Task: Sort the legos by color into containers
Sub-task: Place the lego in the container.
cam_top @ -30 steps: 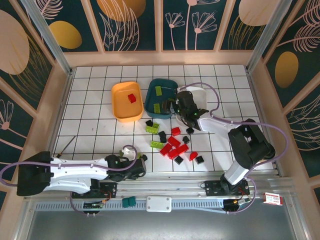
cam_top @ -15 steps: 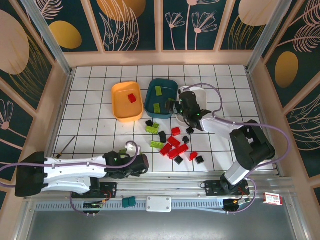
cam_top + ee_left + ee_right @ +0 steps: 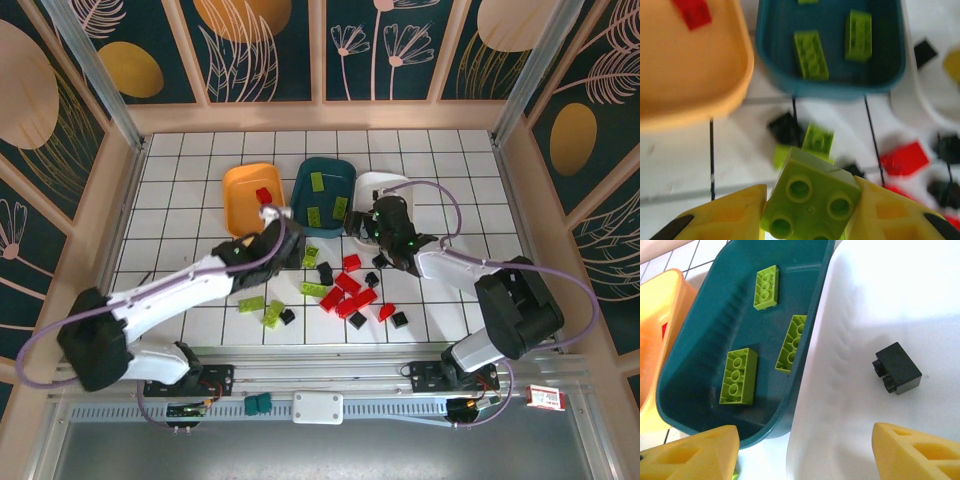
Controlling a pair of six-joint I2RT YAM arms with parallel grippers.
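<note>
Left tool [image 3: 807, 222]: clamped on one lime green brick [image 3: 810, 195]; moved from the near edge of the tabletop [image 3: 180, 200] to just short of the dark teal tub [image 3: 830, 91]; drop due next. Right tool [image 3: 805, 452]: jaws apart, empty, above white tub [image 3: 880, 300] containing one black brick [image 3: 897, 368].

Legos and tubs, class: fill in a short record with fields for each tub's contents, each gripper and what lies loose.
orange tub: one red brick
teal tub: three lime green bricks
white tub: one black brick
left gripper: shut on a lime green brick
right gripper: open, holding nothing
table: loose bricks, red, black and lime green
</note>
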